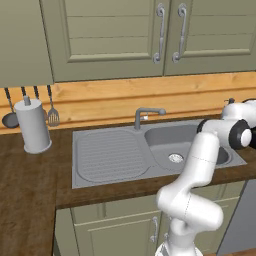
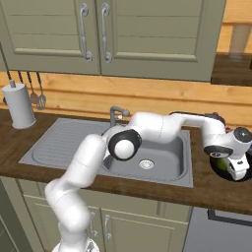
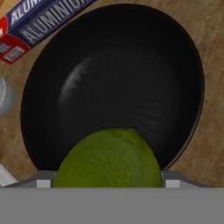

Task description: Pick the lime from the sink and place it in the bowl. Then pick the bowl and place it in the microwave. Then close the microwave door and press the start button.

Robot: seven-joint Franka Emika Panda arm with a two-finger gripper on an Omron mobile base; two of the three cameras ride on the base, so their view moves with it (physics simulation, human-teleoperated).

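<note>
Wooden countertop [image 2: 206,189] all around, sink [image 2: 59,147] sunk into it with a grey tap [image 2: 117,114] behind. Off to the sink's right, gripper [image 2: 235,170] hanging right over the black bowl [image 3: 113,83], jaws clamped on the lime [image 3: 109,159]. Foil box [image 3: 39,22] lying just beside the bowl.

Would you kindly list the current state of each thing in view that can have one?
lime: between the gripper's fingers, above the bowl, not yet dropped.
bowl: black, upright on the counter, nothing in it.
gripper: shut on the lime, over the bowl right of the sink.
sink: basin holds nothing, tap not running.
upper cabinet doors: closed.
foil box: lying flat beside the bowl.
</note>
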